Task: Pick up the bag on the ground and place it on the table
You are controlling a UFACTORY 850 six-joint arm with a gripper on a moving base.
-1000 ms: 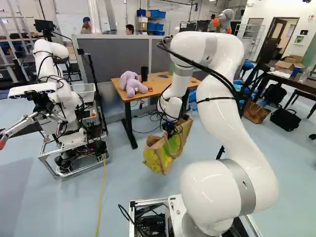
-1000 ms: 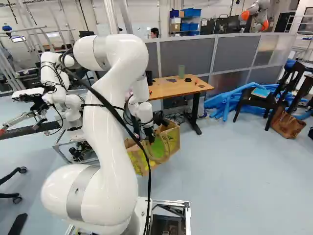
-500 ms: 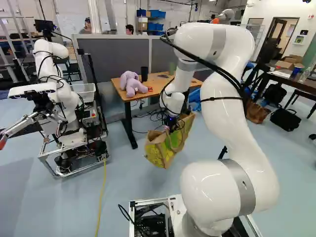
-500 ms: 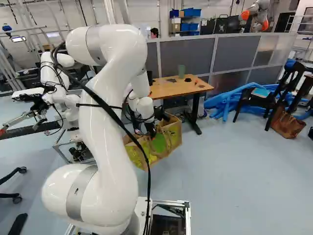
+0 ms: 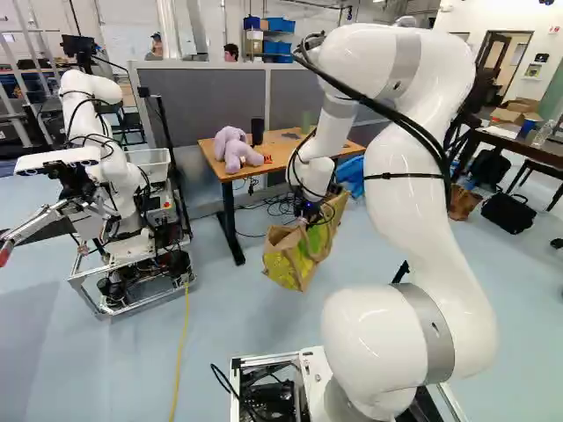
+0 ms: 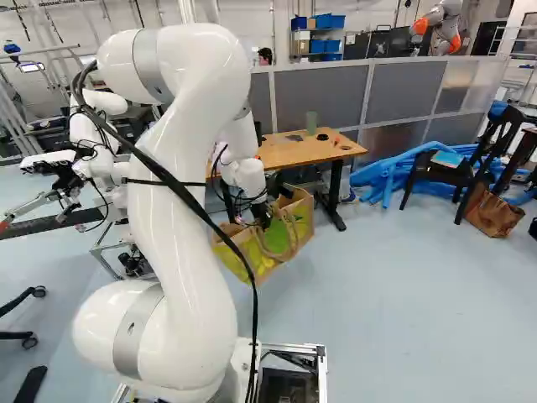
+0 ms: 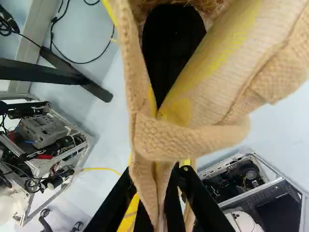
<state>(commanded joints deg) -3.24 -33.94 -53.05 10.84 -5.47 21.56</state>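
In the left base view the arm (image 5: 400,185) arches toward twelve o'clock, then drops toward seven to the gripper (image 5: 308,214), pinched on a handle (image 7: 183,142) of the bag (image 5: 288,265). The bag hangs at seven o'clock from it; the surface (image 5: 283,147) lies at eleven. The handle partly hides the fingers in the wrist view; the bag's dark inside is unreadable.

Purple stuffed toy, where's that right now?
In the left base view, the purple stuffed toy is on the wooden table, near the tabletop's left end, just left of the black cup.
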